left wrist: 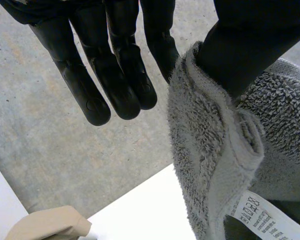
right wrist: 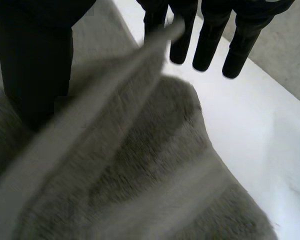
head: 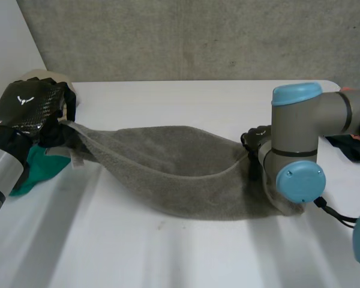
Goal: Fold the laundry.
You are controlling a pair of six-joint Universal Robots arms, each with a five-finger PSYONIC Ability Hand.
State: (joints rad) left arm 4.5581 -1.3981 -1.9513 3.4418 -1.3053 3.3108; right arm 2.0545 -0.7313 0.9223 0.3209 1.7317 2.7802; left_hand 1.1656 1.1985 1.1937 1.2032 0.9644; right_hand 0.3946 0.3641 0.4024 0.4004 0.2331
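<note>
A grey towel [head: 168, 168] hung between the two hands across the middle of the table [head: 168, 258], its left end raised and its belly sagging onto the surface toward six o'clock. The left hand [head: 33, 111], out at nine o'clock, was clamped on one corner: its wrist view showed the hem pinched under the thumb [left wrist: 250, 45] with the other fingers [left wrist: 115, 80] straight beside it, and a white label [left wrist: 262, 217] dangling just below the grip. The right hand [head: 255, 139], at three o'clock and half hidden behind the right arm [head: 297, 138], nipped the opposite end's hem between thumb and fingers. A teal cloth [head: 42, 168] lay under the left hand and a beige cloth [left wrist: 50, 225] just beyond it. The towel looked thick, soft and limp, with some weight but nothing fragile; it would likely droop wherever unsupported, so the hemmed corners seemed the surest places to hold.
</note>
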